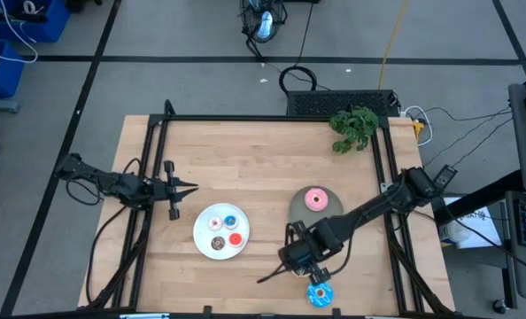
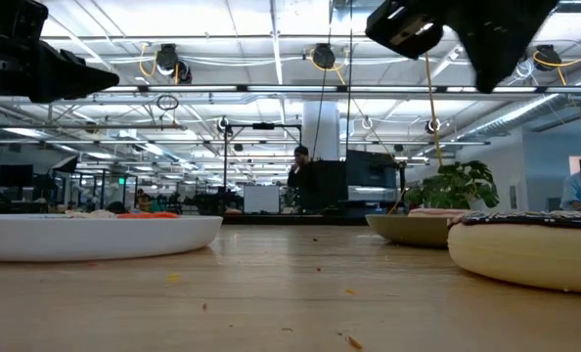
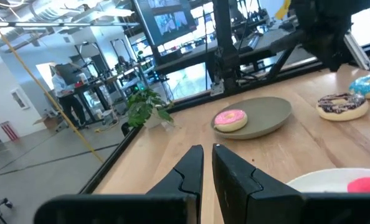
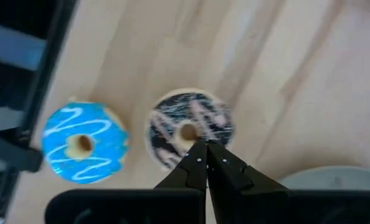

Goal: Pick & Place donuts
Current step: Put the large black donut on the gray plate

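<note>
Wooden counter [image 1: 254, 159] filled the frame's middle. Low and right of centre, the right gripper [image 4: 205, 163] was poised over the chocolate donut [image 4: 188, 129], fingers together, seemingly for alignment. At left, the left gripper [image 1: 190, 188] was parked, fingers together.

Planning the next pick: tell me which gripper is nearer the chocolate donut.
Right. The right gripper hangs directly above the chocolate donut; the left gripper waits far across the table, beyond the white plate.

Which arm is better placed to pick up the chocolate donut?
Right: the right gripper hangs directly above the chocolate donut, fingers closed. The left gripper waits beyond the white plate.
</note>
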Robot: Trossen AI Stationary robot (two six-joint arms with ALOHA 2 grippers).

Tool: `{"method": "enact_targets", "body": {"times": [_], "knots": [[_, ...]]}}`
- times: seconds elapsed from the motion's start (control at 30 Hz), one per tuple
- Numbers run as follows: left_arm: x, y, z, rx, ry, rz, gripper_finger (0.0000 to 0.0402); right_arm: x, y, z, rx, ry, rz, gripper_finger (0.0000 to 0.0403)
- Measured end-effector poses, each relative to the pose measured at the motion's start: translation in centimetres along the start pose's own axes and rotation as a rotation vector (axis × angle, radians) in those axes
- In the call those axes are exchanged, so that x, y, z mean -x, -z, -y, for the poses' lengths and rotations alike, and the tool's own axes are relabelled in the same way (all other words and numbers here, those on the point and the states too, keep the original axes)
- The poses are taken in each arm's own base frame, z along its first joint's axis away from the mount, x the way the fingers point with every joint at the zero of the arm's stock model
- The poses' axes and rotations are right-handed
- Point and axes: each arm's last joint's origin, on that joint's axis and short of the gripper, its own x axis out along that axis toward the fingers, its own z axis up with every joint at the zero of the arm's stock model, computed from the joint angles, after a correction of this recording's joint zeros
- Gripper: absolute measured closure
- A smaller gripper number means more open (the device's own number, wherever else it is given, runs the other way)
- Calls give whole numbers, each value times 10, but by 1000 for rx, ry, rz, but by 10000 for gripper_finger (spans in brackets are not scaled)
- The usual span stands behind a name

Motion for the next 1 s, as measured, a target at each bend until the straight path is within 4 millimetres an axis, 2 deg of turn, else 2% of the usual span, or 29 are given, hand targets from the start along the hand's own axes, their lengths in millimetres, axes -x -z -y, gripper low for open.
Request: {"method": "enact_targets", "body": {"times": [0.17, 0.3, 0.47, 0.57, 0.77, 1.0], "knots": [[0, 1, 0, -1, 3, -11, 360, -4, 4, -15, 38, -9, -11, 390], [0, 1, 0, 4, 1, -7, 360, -9, 4, -23, 60, 31, 15, 342], [0, -1, 0, 11, -3, 5, 360, -25, 16, -34, 122, 26, -17, 273], [0, -1, 0, 13, -4, 8, 360, -34, 19, -36, 128, 19, -8, 248], [0, -1, 0, 14, -4, 8, 360, -48, 23, -37, 133, 13, 33, 227], [0, -1, 0, 12, -4, 8, 360, -61, 33, -36, 155, 38, 17, 228]]}}
